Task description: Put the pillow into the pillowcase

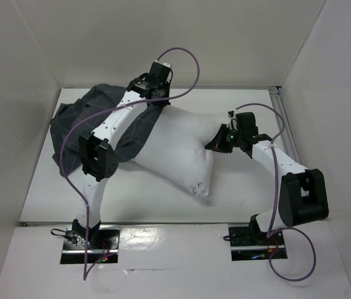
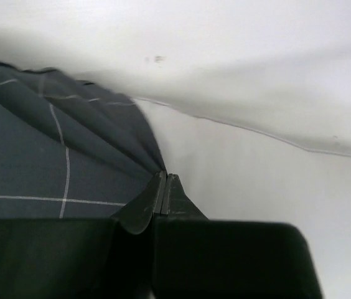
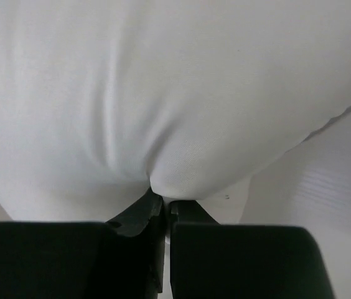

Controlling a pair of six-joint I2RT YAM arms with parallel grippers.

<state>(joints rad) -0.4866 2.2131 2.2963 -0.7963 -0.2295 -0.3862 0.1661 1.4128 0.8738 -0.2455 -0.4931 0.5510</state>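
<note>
The white pillow lies across the middle of the table, its left end tucked into the dark grey grid pillowcase. My left gripper is at the far edge of the case opening, shut on a pinch of the pillowcase; its fingertips meet with the fabric fanning out from them. My right gripper is at the pillow's right end, shut on a fold of the pillow, which puckers at the closed tips. Dark specks show near the pillow's near corner.
White walls close in the table on the left, back and right. A metal rail runs along the right edge. The left arm's elbow hangs over the pillowcase.
</note>
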